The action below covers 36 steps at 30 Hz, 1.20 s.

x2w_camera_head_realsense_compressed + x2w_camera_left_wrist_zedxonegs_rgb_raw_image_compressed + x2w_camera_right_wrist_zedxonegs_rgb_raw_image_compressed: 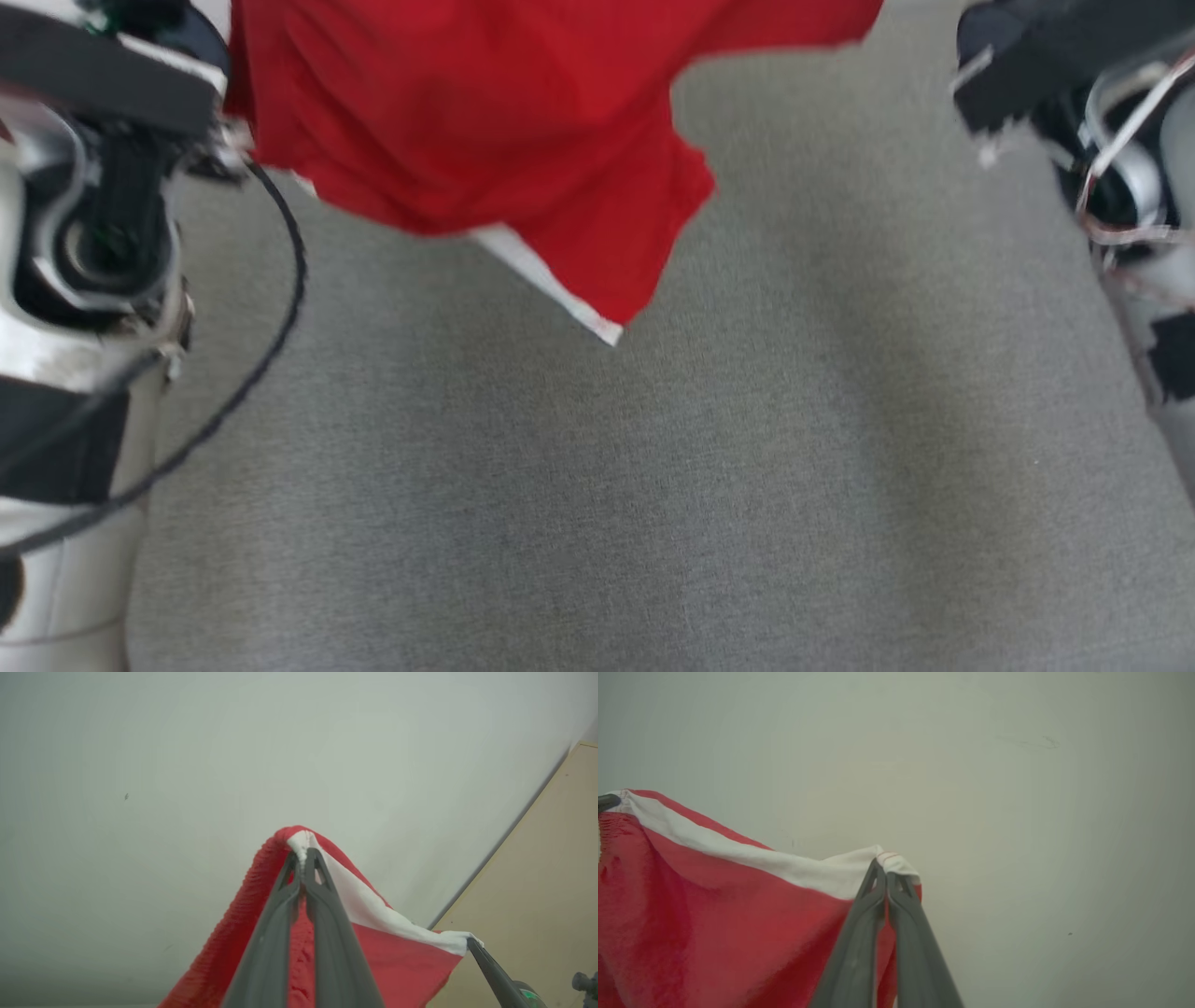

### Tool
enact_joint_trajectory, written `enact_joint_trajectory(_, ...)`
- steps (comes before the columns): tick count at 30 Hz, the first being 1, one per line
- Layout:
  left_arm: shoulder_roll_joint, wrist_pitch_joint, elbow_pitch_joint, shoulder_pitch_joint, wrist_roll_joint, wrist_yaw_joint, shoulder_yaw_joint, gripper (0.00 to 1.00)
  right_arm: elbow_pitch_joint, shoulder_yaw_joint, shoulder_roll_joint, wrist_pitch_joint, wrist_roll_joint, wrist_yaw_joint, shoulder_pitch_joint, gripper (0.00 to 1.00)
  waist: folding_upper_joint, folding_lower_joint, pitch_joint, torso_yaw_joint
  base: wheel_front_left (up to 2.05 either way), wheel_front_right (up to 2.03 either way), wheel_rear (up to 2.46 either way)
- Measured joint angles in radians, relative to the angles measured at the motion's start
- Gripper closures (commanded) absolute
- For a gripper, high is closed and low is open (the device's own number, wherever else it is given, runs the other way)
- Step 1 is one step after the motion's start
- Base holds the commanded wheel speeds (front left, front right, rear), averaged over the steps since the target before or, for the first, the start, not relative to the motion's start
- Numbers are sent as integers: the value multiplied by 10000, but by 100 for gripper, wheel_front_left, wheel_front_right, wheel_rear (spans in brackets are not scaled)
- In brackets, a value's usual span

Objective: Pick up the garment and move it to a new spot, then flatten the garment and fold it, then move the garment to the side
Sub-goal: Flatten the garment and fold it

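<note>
1. Above the grey surface (597, 485), the garment (485, 121) hangs lifted.
2. Both clamped tight, the left gripper (302, 858) and right gripper (883, 870) pinch its white band's ends.
3. That band spans gripper to gripper; the cloth drapes below.

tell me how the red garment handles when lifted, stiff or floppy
Probably floppy: the red garment sags in folds between the left gripper and right gripper. Likely light, since two pinched edge points carry it. It may crumple on the grey surface rather than lie flat.

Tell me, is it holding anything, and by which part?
The red garment: left gripper and right gripper each pinch its white band, at separate ends.
</note>
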Motion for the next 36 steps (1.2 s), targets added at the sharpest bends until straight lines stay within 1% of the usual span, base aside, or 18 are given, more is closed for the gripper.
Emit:
enact_joint_trajectory(3,167,-222,270,-743,290,132,188,100,456,-84,153,-399,-67,0,-1002,100,0,1,626,-144,0,0,0)
enact_joint_trajectory(6,322,-669,430,-1604,558,228,445,100,982,-476,397,-980,-568,4,-1915,100,0,1,1253,-313,0,0,0)
enact_joint_trajectory(9,439,-1164,502,-2219,993,159,535,100,1388,-978,677,-1820,-1256,19,-2582,100,1,0,1850,-497,0,0,0)
enact_joint_trajectory(12,479,-1758,481,-2703,1198,31,675,100,1599,-1440,909,-2552,-2025,27,-3115,100,1,1,2383,-676,0,0,0)
enact_joint_trajectory(14,418,-2125,418,-2976,1227,-109,815,100,1588,-1747,1074,-2840,-2554,29,-3388,100,1,1,2698,-782,0,0,0)
enact_joint_trajectory(15,322,-2253,353,-3091,1078,-199,882,100,1553,-1902,1127,-2924,-2836,29,-3477,100,1,0,2841,-829,0,0,0)
enact_joint_trajectory(18,176,-2497,238,-3188,989,-372,876,100,1319,-2253,1206,-3039,-3668,29,-3568,100,1,0,3233,-930,0,0,0)
enact_joint_trajectory(23,186,-2780,410,-2773,1074,-533,700,100,855,-2347,1315,-3101,-4692,29,-3271,100,0,-1,3740,-948,0,0,0)
enact_joint_trajectory(29,176,-2913,663,-1915,1089,-545,395,100,1085,-1776,1312,-3099,-4707,27,-2360,100,0,0,3942,-823,0,0,0)
enact_joint_trajectory(31,219,-2917,633,-1566,1043,-548,96,100,1285,-1778,1335,-3104,-4380,19,-1997,100,0,-2,3904,-756,0,0,0)
enact_joint_trajectory(33,272,-2869,516,-1180,932,-581,-261,100,1461,-1549,1313,-3057,-4057,17,-1467,100,0,-2,3799,-711,0,0,0)
enact_joint_trajectory(36,435,-2426,351,-476,658,-589,-849,100,1438,-1174,1235,-2546,-3434,19,-706,100,-1,-3,3566,-663,0,0,0)
